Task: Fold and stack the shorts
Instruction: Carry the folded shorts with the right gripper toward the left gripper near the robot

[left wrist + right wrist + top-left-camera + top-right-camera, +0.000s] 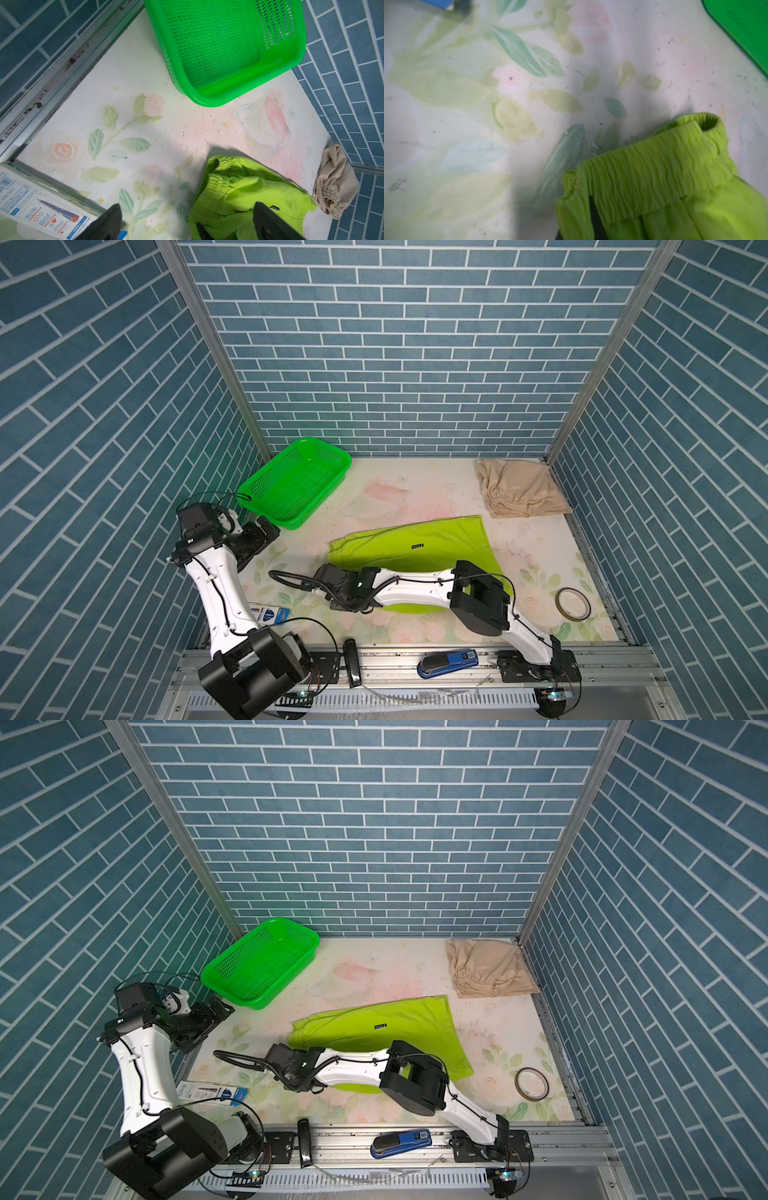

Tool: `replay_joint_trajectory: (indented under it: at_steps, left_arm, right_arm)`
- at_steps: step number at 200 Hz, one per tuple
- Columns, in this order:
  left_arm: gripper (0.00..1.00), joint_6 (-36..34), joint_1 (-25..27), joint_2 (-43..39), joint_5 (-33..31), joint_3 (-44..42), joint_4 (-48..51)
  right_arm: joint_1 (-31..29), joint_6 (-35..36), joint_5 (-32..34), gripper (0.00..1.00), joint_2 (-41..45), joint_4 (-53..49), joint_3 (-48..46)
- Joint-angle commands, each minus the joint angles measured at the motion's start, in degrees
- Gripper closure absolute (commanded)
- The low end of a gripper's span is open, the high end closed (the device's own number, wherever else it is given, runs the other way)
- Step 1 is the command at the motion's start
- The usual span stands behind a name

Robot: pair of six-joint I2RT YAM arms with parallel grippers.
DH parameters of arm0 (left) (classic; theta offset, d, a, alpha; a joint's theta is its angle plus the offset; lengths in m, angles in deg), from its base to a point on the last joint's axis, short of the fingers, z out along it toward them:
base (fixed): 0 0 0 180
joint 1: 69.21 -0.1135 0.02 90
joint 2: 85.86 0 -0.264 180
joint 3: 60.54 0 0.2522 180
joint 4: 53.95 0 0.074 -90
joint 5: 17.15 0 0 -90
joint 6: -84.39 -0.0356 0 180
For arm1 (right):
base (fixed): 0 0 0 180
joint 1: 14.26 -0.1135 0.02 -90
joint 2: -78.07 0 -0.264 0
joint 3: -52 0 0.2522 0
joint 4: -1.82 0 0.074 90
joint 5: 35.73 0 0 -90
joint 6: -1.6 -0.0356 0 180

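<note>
The lime green shorts (415,547) (374,1027) lie spread on the flowered table mat, waistband toward the left. My right gripper (593,220) reaches across the middle and is shut on a fold of that gathered waistband (654,166). In both top views its own wrist (345,580) hides the jaws. The beige shorts (519,493) (490,973) (334,182) lie folded in the far right corner. My left gripper (188,216) (259,539) stands open and empty at the left edge, near the basket and apart from the lime shorts (239,197).
A bright green perforated basket (259,512) (226,992) (207,102) stands at the far left. A printed box (268,614) (31,207) lies front left and a tape roll (573,603) front right. A blue stapler (446,662) and a black bar (352,664) rest on the front rail.
</note>
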Motion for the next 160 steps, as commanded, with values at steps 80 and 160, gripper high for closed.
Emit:
replay_joint_trajectory:
  at_steps: [80,160]
  left_arm:
    - [0.00,12.2,1.9,-3.8,20.3,-15.3,-8.3]
    - [0.00,28.3,17.7,1.0,20.0,-27.8,-30.9]
  right_arm:
    - [4.6,-9.3,-6.2,1.00,17.4,41.1,-26.6]
    - [4.1,-6.4,-6.1,1.00,15.1,40.9,-25.4]
